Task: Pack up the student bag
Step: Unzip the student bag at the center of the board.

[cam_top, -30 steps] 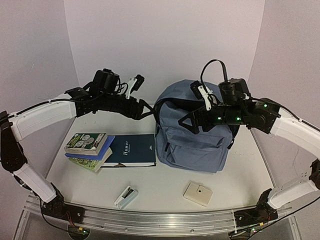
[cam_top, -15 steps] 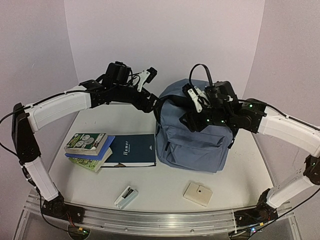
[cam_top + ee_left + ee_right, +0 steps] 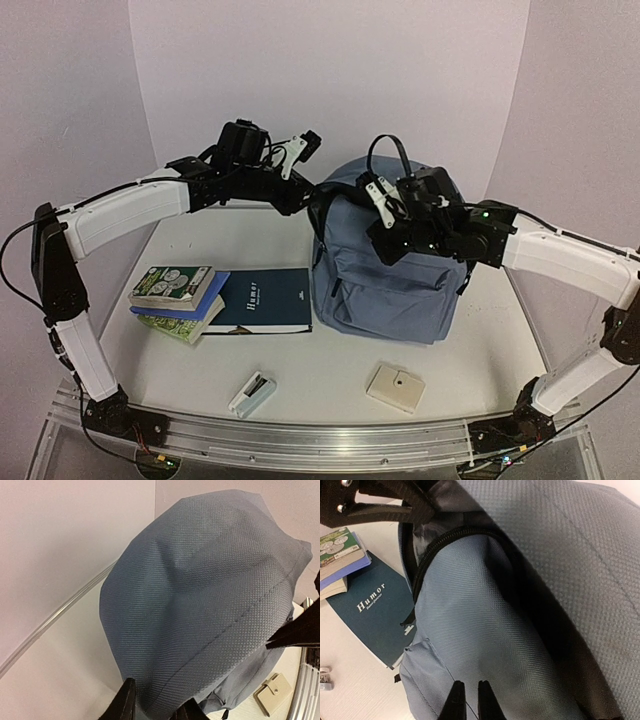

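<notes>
Student bag (image 3: 385, 290) stands upright toward the back of the table (image 3: 330, 365), a little right of centre, front pocket (image 3: 385, 300) facing my bases, and both my arms are on it. My left gripper (image 3: 155, 706) is at the top left rim. In the left wrist view, slate-blue cloth fills the space between my two black fingers (image 3: 125, 707), so I'm pinching a fold of the bag's upper fabric there. From the right wrist view, that left gripper clamps the edge just above the black zipper (image 3: 445, 537), and the mouth gapes with dark lining showing inside.

My right gripper (image 3: 469, 700) sits against the front panel below that zipper, tips pressed together with only a sliver between them. Whether any cloth is caught in that sliver I can't tell. Seen from overhead, my right arm reaches in across the bag's top from the right and my left arm from the left.

Left of the bag, flat on the table, lies a dark blue book (image 3: 265, 300) titled "Humor", just beside the bag's lower left side. Further left sits a stack of books (image 3: 178, 298) touching that book's left edge — a green-covered one on top. Nearer my bases, well apart from the bag, are a small white item (image 3: 252, 393) I can't identify and, to its right, a beige square pouch (image 3: 396, 387) with a snap.
</notes>
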{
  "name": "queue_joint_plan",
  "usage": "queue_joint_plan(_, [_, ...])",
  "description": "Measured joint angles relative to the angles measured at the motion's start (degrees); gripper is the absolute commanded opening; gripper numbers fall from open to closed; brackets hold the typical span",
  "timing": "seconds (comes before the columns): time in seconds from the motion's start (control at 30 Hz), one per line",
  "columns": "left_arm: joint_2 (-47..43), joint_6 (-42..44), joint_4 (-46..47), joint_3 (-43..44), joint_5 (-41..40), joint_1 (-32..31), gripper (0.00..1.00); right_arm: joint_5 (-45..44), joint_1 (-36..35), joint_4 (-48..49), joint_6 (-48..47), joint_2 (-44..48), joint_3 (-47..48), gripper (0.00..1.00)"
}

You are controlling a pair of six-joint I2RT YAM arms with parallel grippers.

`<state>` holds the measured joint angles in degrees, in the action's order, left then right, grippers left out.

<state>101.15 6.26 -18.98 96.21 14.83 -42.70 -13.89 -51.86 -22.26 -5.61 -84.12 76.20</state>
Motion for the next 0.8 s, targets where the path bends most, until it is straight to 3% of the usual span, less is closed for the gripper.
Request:
queue_joint_plan(0.13, [0.19, -0.44, 0.1, 0.11, 0.07, -0.01, 0.04, 0.05, -0.78, 0.31, -0.02, 0.28, -0.27, 0.0])
queue_joint_plan(0.2, [0.19, -0.48, 0.13, 0.11, 0.11, 0.0, 0.0, 0.0, -1.2, 0.49, 0.22, 0.78, -0.81, 0.1])
queue_joint_plan(0.43, [0.19, -1.95, 0.62, -0.01, 1.0, 0.0, 0.0, -2.6, -1.68, 0.72, 1.87, 3.62, -2.75, 0.39])
queue_joint_plan(0.8, [0.17, -3.71, 1.57, -0.46, 4.97, 0.0, 0.0, 2.03, 4.0, 1.65, -0.28, 4.65, -1.81, 0.55])
